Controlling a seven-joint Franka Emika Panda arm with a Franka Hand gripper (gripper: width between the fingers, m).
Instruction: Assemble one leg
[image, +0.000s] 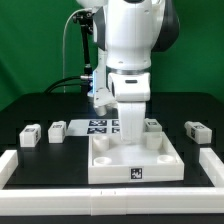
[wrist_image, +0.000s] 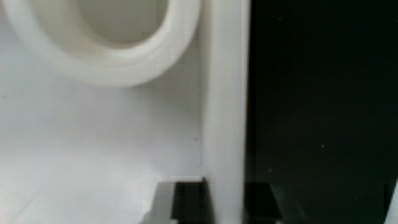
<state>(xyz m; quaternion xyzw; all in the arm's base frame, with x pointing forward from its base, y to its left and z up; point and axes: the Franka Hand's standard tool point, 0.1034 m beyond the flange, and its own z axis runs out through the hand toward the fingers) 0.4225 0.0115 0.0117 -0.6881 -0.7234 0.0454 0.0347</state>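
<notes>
The large white tray-shaped piece (image: 135, 160) lies at the table's middle front. My gripper (image: 131, 133) is down at its far wall. In the wrist view my gripper (wrist_image: 228, 192) straddles that wall (wrist_image: 226, 100), one dark finger (wrist_image: 185, 203) inside the tray and the other outside, both flush against it. A round socket (wrist_image: 125, 40) shows inside the tray. Several small white legs with tags lie on the black table: two at the exterior view's left (image: 30, 136) (image: 57, 129), one by the tray's far right corner (image: 152, 125), one at the right (image: 198, 130).
The marker board (image: 100, 125) lies behind the tray, partly hidden by the arm. White rails border the table at the front (image: 100, 207), the exterior view's left (image: 8, 166) and right (image: 213, 166). Cables hang behind the arm.
</notes>
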